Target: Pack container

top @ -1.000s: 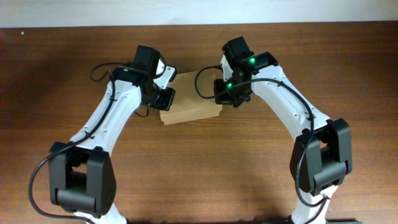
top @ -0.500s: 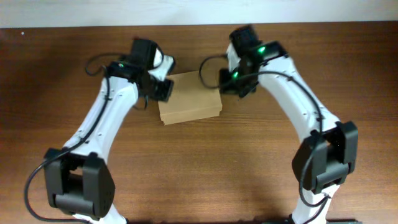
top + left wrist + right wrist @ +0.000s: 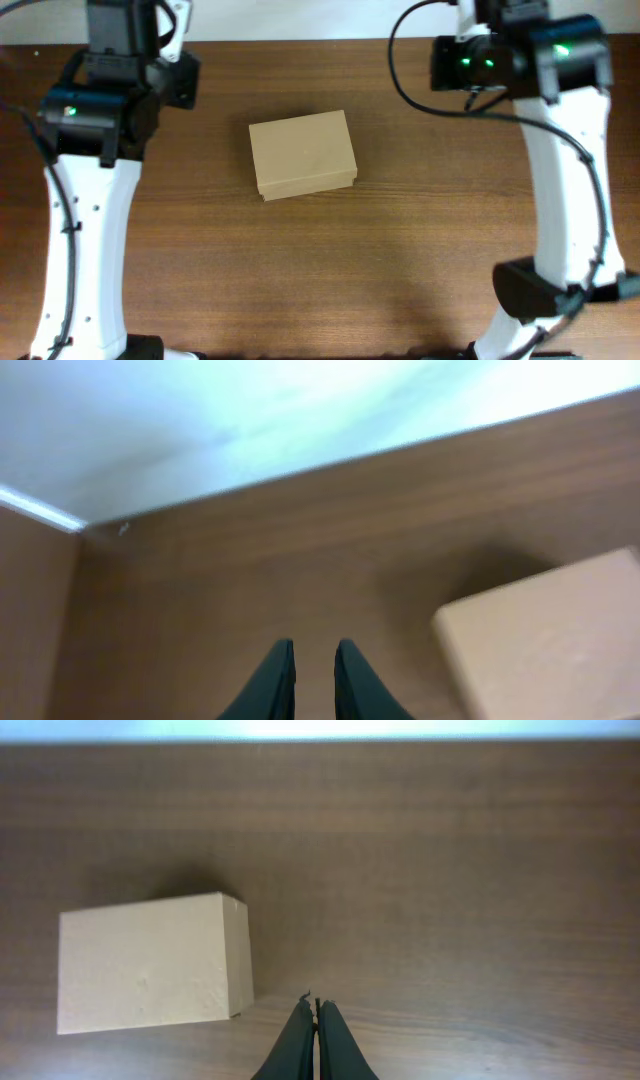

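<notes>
The container (image 3: 302, 153) is a small tan cardboard box lying closed, lid on top, in the middle of the wooden table. It also shows at the lower right of the left wrist view (image 3: 560, 645) and at the left of the right wrist view (image 3: 150, 965). My left gripper (image 3: 313, 660) is raised high over the far left of the table, its fingers almost together with a narrow gap and nothing between them. My right gripper (image 3: 317, 1015) is shut and empty, raised over the far right, well clear of the box.
The brown wooden table (image 3: 320, 280) ends at a pale wall along the far edge (image 3: 300, 420). The left arm (image 3: 100, 110) and the right arm (image 3: 560, 150) stand at the two sides of the box.
Both grippers have left the box's lid and lifted up and outwards toward the far corners. The box stays closed where it was.
</notes>
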Motion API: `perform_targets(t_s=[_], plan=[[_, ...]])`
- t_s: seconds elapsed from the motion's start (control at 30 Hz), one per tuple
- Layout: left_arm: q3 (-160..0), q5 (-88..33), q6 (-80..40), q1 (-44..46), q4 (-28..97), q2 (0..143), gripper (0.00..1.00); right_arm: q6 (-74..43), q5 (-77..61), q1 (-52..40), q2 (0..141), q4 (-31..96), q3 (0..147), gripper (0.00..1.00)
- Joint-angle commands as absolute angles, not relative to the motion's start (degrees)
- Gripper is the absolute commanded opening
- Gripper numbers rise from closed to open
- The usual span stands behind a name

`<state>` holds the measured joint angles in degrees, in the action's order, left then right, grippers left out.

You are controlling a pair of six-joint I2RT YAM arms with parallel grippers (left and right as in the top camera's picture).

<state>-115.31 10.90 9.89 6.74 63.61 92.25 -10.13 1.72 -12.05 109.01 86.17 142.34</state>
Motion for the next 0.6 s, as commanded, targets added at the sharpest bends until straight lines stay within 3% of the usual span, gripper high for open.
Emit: perform_targets(t_s=[0.0, 0.2, 0.43, 0.57], plan=[[-113.6, 13.7, 11.2, 4.1, 63.4, 89.0, 0.14, -9.7, 3.1, -9.8, 101.6, 86.4, 142.0, 0.04], [-100.2, 13.8, 11.3, 1.0, 56.7, 74.7, 0.15, -9.5, 2.2, -3.0, 81.3, 80.8, 125.2, 0.04], [-73.6, 15.5, 11.2, 1.0, 45.9, 55.1, 0.19, -7.7, 3.7, -2.3, 56.5, 74.1, 98.0, 0.04], [-61.1, 15.5, 11.2, 1.0, 42.7, 44.7, 0.33, -7.9, 2.9, -2.3, 45.2, 75.7, 83.8, 0.04]])
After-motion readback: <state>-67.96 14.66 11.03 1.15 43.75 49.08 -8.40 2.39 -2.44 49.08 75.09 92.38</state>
